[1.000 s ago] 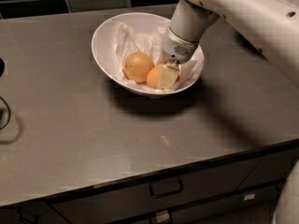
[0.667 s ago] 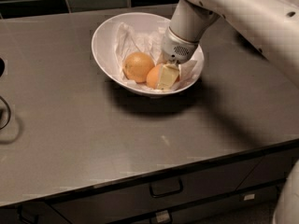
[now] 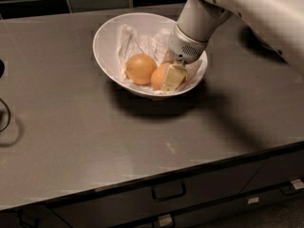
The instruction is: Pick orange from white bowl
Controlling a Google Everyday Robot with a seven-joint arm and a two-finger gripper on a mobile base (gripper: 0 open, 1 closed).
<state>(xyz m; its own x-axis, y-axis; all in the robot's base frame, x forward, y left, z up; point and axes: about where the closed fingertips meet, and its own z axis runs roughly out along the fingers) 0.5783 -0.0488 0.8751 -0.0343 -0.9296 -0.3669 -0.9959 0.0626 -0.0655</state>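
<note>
The white bowl (image 3: 107, 42) stands on the dark counter at the back centre, lined with crumpled white paper. Two round fruits lie in it. The deeper-coloured orange (image 3: 158, 77) is on the right, and a paler, yellowish-orange fruit (image 3: 140, 69) lies just left of it. My gripper (image 3: 171, 80) reaches down into the bowl from the upper right. It sits right at the orange and covers the orange's right side. The orange still rests on the paper in the bowl.
The dark counter (image 3: 95, 137) runs to a front edge with drawers and handles (image 3: 167, 192) below. My white arm (image 3: 247, 8) crosses the upper right. A dark looped object (image 3: 4, 115) lies at the far left edge.
</note>
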